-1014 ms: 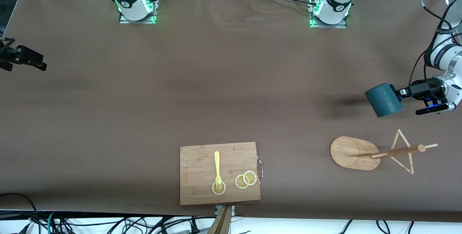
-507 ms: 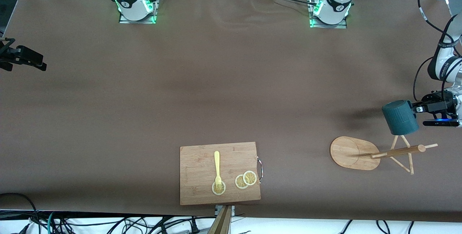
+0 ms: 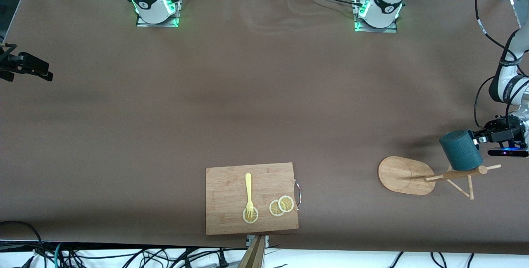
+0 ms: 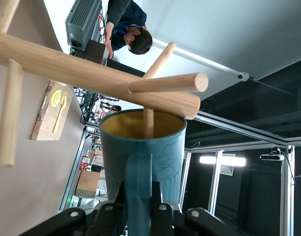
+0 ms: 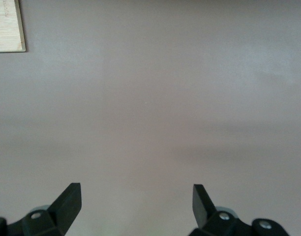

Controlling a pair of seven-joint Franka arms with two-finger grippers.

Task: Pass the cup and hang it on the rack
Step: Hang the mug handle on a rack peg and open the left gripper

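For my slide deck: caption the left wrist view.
Left gripper holds the cup by its handle, a peg of the rack entering its mouth.

- A robotics lab is shown, not a home or kitchen.
- Two arm bases [image 3: 156, 1] with green lights are bolted along the edge of a bench [image 3: 231, 107] covered in brown cloth.
- Loose cables [image 3: 124, 255] are seen hanging at the bench's near edge.
- Aluminium framing, ceiling lights, equipment racks and a person [image 4: 128, 29] are seen in the left wrist view.
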